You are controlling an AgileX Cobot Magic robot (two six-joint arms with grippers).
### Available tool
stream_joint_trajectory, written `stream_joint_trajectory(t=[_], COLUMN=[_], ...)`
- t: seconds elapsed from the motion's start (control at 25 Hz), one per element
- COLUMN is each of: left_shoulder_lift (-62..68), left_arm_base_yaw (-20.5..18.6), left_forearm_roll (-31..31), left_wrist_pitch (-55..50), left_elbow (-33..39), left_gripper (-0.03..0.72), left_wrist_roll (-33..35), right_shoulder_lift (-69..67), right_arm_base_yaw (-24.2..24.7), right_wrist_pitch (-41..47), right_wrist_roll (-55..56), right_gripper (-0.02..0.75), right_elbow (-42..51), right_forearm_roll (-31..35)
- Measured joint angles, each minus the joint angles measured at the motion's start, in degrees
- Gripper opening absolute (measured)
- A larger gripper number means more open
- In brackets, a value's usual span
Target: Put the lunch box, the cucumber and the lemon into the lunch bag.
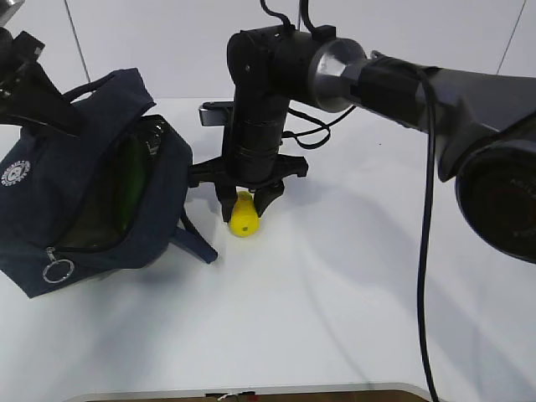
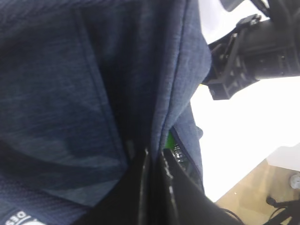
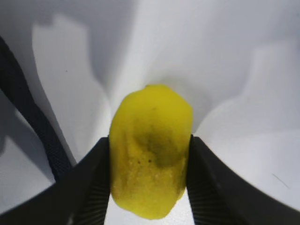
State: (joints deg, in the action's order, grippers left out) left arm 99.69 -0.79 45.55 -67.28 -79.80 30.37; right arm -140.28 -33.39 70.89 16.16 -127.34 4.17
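Observation:
The navy lunch bag (image 1: 75,193) lies tilted at the left with its mouth open toward the middle. Something dark green (image 1: 126,184) shows inside it; I cannot tell whether it is the cucumber or the lunch box. My left gripper (image 1: 67,117) is shut on the bag's upper fabric edge and holds it up; in the left wrist view the gripper (image 2: 154,157) pinches navy cloth (image 2: 93,84), with a green sliver (image 2: 168,139) beside it. The yellow lemon (image 1: 244,218) rests on the white table. My right gripper (image 1: 244,203) is shut on the lemon (image 3: 150,150), both fingers pressing its sides.
A bag strap (image 1: 197,239) lies on the table just left of the lemon and also shows in the right wrist view (image 3: 28,122). The zipper's silver ring pull (image 1: 57,270) hangs at the bag's front. The white table (image 1: 352,293) reaches right and forward to its front edge.

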Motion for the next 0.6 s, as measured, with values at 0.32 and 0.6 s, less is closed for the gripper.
stream_joint_trajectory(t=[0.32,0.6], left_shoulder_lift=[0.0,0.0], left_arm_base_yaw=[0.0,-1.3], left_forearm_roll=[-5.1,-5.7], left_wrist_pitch=[1.1,2.6], left_elbow=[0.0,0.0], left_gripper=[-0.008,-0.008], left_wrist_roll=[0.0,0.0], right_shoulder_lift=[0.0,0.0], right_arm_base_yaw=[0.0,-0.1], right_wrist_pitch=[0.0,0.0], right_wrist_roll=[0.0,-3.3], right_gripper=[0.335,0.335], right_elbow=[-0.1,-6.3], right_forearm_roll=[0.4,9.9])
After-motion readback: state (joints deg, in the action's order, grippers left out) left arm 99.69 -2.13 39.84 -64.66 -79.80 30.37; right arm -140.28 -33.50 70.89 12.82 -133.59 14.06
